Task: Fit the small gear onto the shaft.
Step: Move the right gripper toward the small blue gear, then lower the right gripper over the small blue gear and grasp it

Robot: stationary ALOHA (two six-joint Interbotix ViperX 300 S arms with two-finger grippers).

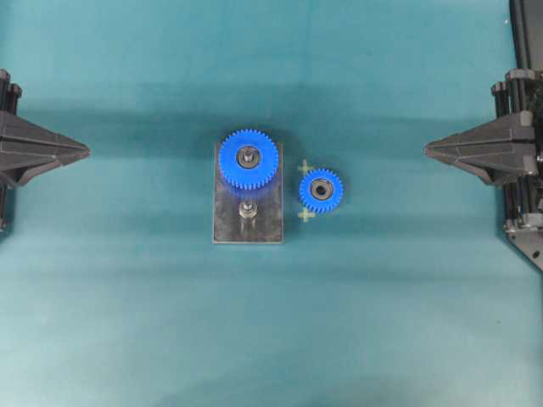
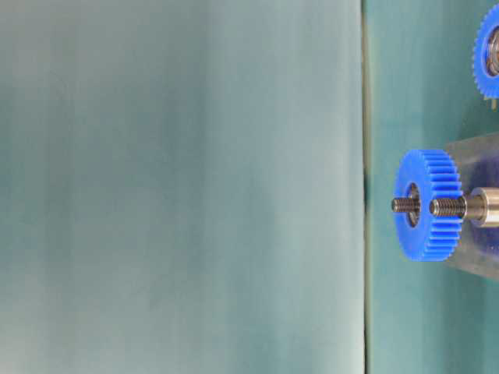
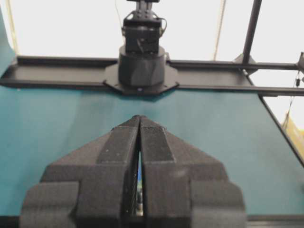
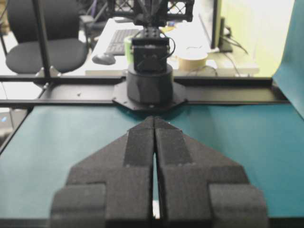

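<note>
Small gear (image 1: 321, 190) lying flat on teal tabletop (image 1: 407, 322) just right of grey plate (image 1: 231, 229): bright blue teeth, silver-black bearing hub. Shaft (image 1: 248, 209) standing bare on plate. Left pincer (image 1: 83, 152) and right pincer (image 1: 429, 150) sitting pressed together, gripping nothing.

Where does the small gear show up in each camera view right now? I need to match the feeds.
Overhead: small gear lies on the mat, right of the grey plate.
Table-level: top right corner, cut by the edge.
Left wrist: not in view.
Right wrist: not in view.
Shared landmark: the large gear on the plate.
</note>
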